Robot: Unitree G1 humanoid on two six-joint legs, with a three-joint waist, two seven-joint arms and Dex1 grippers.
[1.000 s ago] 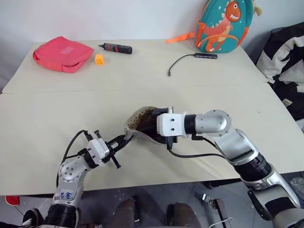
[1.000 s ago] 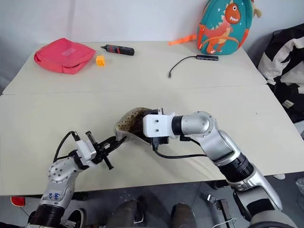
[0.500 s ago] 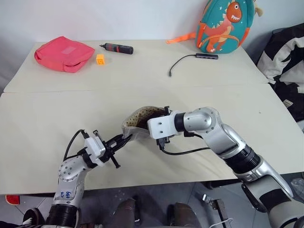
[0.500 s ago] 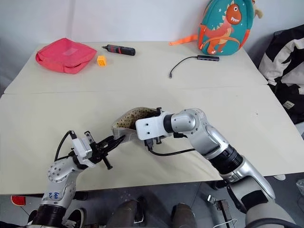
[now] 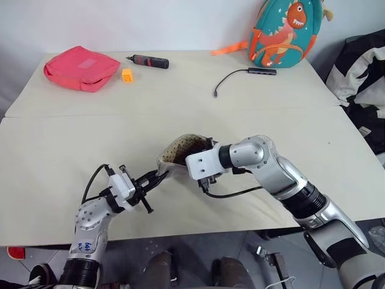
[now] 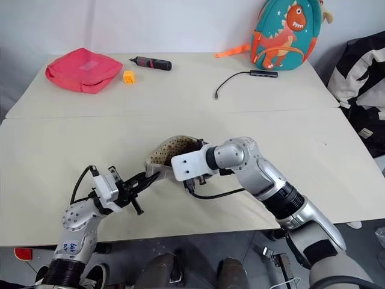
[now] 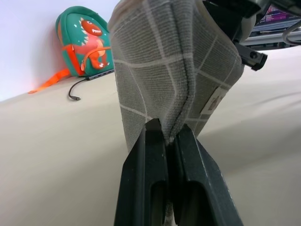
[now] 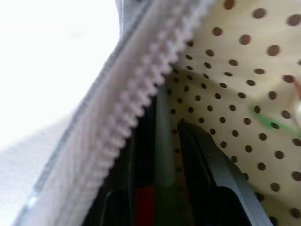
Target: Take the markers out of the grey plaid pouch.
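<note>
markers (image 8: 155,155) between right fingers (image 8: 207,160) inside grey plaid pouch (image 7: 174,70), left fingers (image 7: 146,179) pinching pouch edge

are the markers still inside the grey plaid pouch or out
Inside. The markers lie against the dotted lining of the grey plaid pouch, between the right gripper fingers.

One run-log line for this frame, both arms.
left gripper: shut on grey plaid pouch edge | right gripper: inside pouch mouth, jaws around markers | markers not yet out
</note>
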